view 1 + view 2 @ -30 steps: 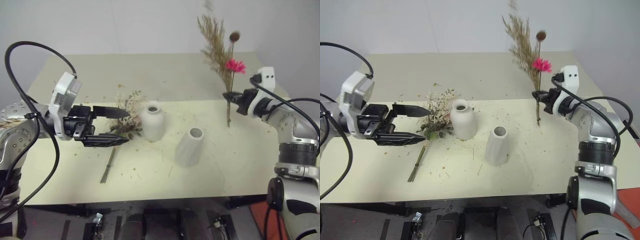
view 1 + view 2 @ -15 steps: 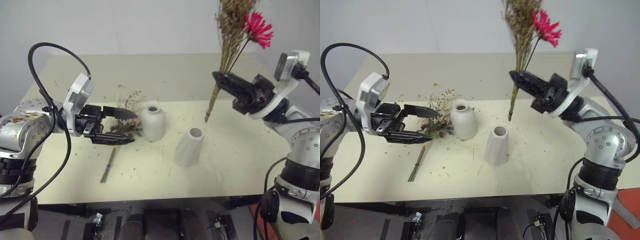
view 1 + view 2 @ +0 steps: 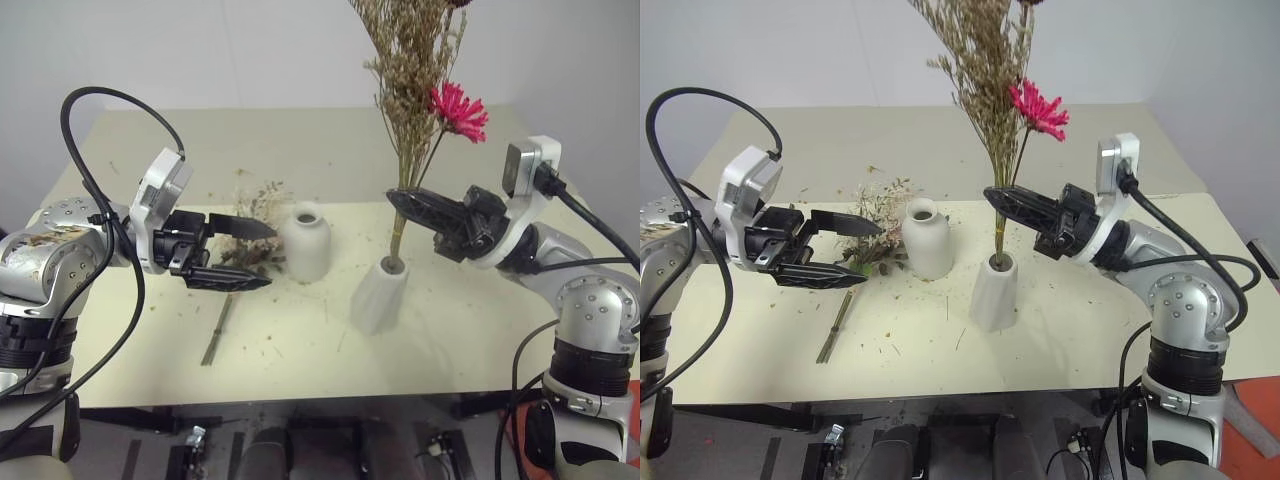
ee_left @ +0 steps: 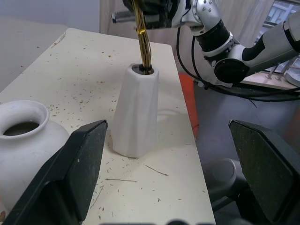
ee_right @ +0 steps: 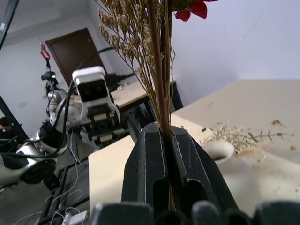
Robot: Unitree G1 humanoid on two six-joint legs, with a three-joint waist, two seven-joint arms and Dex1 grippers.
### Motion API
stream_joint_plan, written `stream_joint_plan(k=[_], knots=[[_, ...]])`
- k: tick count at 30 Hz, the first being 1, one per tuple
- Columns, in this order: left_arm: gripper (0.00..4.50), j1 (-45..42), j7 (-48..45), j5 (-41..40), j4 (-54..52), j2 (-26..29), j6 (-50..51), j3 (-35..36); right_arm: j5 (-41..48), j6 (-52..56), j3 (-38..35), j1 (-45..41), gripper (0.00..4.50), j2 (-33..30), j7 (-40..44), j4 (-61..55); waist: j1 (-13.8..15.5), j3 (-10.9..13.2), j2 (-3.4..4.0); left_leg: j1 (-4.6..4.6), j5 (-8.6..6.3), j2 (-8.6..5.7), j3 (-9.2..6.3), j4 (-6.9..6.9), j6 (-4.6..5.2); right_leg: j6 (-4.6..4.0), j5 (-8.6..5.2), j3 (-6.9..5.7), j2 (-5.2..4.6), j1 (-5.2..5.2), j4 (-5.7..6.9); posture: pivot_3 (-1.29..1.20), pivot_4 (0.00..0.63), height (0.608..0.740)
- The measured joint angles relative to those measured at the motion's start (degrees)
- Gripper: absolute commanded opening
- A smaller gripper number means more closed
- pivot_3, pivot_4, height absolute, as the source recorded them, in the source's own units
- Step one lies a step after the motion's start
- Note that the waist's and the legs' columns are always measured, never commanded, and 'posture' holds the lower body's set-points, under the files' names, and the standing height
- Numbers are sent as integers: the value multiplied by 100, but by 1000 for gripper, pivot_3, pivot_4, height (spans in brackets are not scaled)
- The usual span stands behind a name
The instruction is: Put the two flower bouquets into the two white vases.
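- Stems of the dried bouquet [image 3: 412, 95] stand nearly upright, their ends inside the ribbed vase [image 3: 378, 296], pinched just above its mouth by the right gripper [image 3: 400, 203].
- Left gripper [image 3: 255, 255], fingers spread wide, hovers beside the second bouquet [image 3: 255, 215], which lies flat against the rounded vase [image 3: 304, 243]; it's the nearer arm.

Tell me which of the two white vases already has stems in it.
The tapered ribbed vase, holding the dried bouquet stems. The rounded narrow-necked vase beside it has an empty mouth.
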Motion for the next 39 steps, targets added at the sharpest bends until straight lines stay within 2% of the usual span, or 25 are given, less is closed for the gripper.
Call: stream_joint_plan(k=[7,13,20,26,31,33,37,39], knots=[[4500,0,-2,0,-5,1,4,1,-337,-465,327,453,20,-156,453,-6,-2,0,0,0,0,1,0,0,0,0,0,0,1,0,0,0,150,740],[4500,0,-4,1,-5,4,4,1,-502,-728,410,669,1915,-163,649,-14,4,0,0,0,0,0,0,1,0,1,0,0,1,1,0,0,150,740],[4500,-2,-6,19,-5,5,4,1,-853,-1085,573,815,4357,-181,762,-16,1,0,0,1,0,1,0,1,0,1,0,0,1,1,0,0,150,740],[4500,-12,-10,41,-2,12,10,1,-939,-1200,550,1025,4464,-718,1281,57,32,1,-1,-1,0,-1,0,3,0,1,-1,-1,-1,3,-3,0,150,740],[4500,18,-12,41,-4,120,22,61,-1065,-1522,489,1317,4464,-1718,2530,386,43,2,-3,2,-1,-1,1,6,1,2,-1,-1,0,7,-4,0,150,740],[4500,54,7,36,-17,141,27,142,-1166,-1717,473,1296,4464,-1934,2932,595,18,2,-3,7,-1,2,1,6,2,3,-2,-1,3,10,-4,0,150,740],[4500,316,124,5,-101,205,67,350,-1553,-2178,590,857,4464,-2053,3415,1370,-34,2,-3,13,-1,6,4,5,1,2,-1,6,8,10,-3,0,150,740],[4500,601,248,-48,-250,286,125,584,-1933,-2499,798,245,4464,-1979,3472,2058,-72,2,-4,19,-1,9,7,5,1,1,-1,12,10,10,-2,0,150,740]])
